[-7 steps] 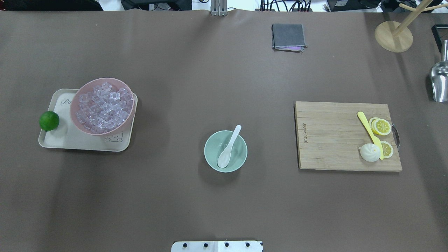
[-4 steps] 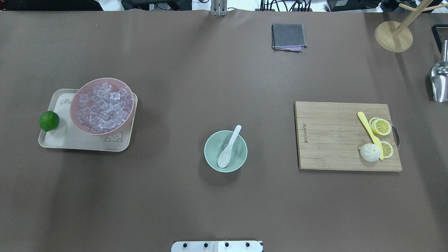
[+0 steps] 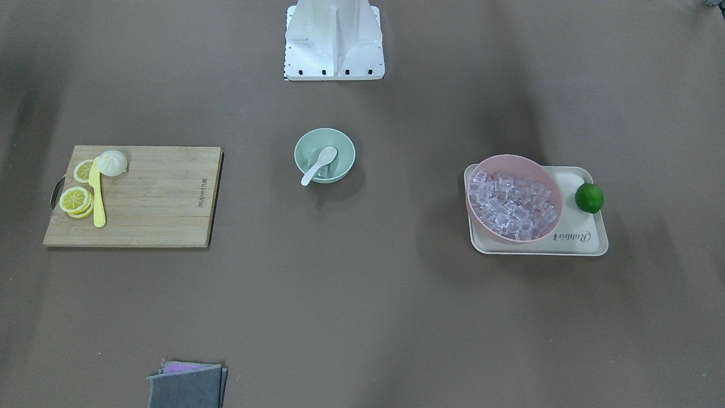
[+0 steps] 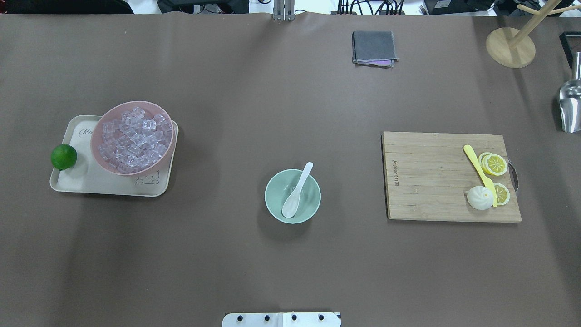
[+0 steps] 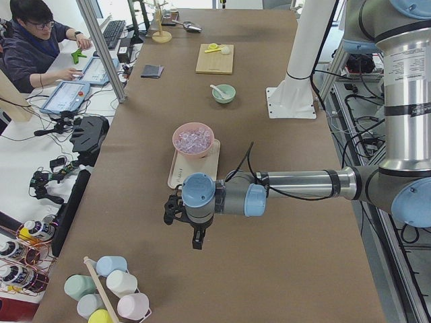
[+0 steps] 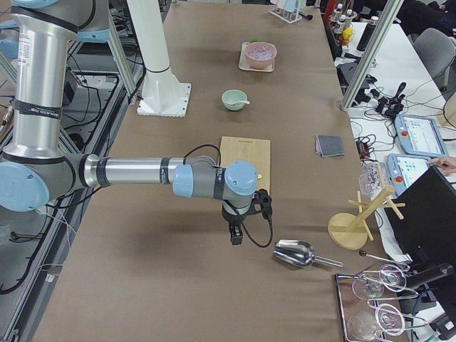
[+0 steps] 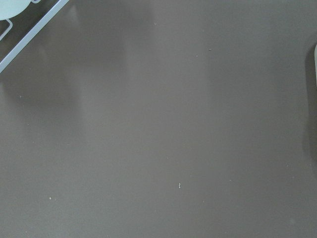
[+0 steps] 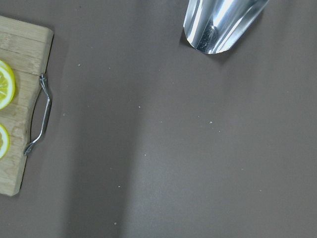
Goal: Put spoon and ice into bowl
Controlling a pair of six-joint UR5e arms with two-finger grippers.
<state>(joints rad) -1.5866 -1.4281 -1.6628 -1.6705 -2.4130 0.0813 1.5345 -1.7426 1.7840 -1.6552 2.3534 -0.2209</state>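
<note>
The white spoon [image 4: 297,190] lies in the mint-green bowl [image 4: 314,200] at the table's middle, scoop down, handle over the far rim. It also shows in the front view [image 3: 319,164] with a clear ice cube [image 3: 324,170] beside its scoop in the bowl [image 3: 346,148]. Many more ice cubes [image 4: 134,138] fill the pink bowl [image 4: 97,150]. My left gripper [image 5: 196,242] hangs over bare table beyond the tray. My right gripper [image 6: 236,239] hangs past the cutting board. Both show only in the side views, so I cannot tell whether they are open or shut.
A cream tray [image 4: 91,184] holds the pink bowl and a lime [image 4: 63,156]. A cutting board [image 4: 426,181] carries lemon slices, a yellow knife [image 4: 479,172] and a bun. A metal scoop [image 4: 571,104], a wooden stand [image 4: 510,47] and a grey cloth [image 4: 373,47] lie further back.
</note>
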